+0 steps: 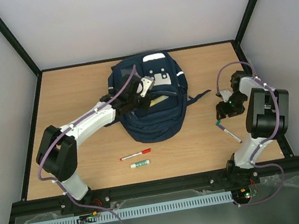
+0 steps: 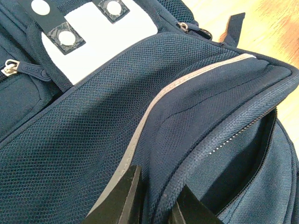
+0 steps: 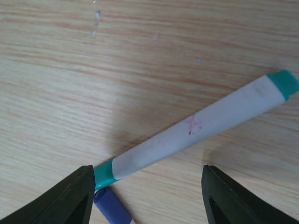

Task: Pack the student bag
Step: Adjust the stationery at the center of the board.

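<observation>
Closest to the left wrist lens, the left gripper (image 2: 158, 182) is almost closed, its two black fingers (image 2: 126, 198) pinching the raised zip-edge seam of a pocket flap on the student bag (image 2: 93, 140). A grey reflective strip runs along the mesh just beside them, and the pocket mouth gapes open at 4 o'clock.

From above, the wooden table (image 1: 77, 89) carries the navy bag at 12 o'clock of its middle, lying flat with its white patches toward the far edge. The left arm reaches across the bag's upper half.

At 3 o'clock of the bag, well apart from it, the right gripper (image 1: 223, 108) hangs low over the table with its jaws spread wide and nothing gripped between them. Below it lies a white marker (image 3: 196, 128) with teal ends, one end touching a purple pen (image 3: 110, 205).

At 6 o'clock of the bag lie a red pen (image 1: 135, 154) and, just nearer the arms, a white-and-green stick (image 1: 140, 163).
</observation>
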{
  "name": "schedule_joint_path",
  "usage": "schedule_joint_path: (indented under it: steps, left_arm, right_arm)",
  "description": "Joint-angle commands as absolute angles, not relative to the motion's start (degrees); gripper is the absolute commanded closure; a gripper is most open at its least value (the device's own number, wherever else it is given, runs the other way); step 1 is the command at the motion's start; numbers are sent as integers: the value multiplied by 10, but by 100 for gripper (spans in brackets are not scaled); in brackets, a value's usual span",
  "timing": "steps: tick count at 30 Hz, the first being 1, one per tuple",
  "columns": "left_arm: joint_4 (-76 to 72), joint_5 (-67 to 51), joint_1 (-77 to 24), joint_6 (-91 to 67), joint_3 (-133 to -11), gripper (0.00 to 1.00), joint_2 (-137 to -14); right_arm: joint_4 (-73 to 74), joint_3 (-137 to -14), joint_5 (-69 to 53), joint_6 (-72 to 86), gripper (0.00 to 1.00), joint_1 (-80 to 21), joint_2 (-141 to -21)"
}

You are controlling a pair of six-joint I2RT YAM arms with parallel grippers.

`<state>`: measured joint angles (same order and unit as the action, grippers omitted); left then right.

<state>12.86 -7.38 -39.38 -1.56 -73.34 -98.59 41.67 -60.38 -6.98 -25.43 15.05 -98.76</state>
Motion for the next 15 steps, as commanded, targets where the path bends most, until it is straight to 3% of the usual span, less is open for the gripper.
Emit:
schedule_joint_path:
  steps: [1,15]
  left_arm:
    - [118,-92,-401,-24,-759,86,-994]
    - [122,-101,-404,-21,-765,84,-1001]
  right_arm:
    - [401,-618,-68,-232,38,152,-1003]
    - [376,-624,-72,-236,54,98,-1026]
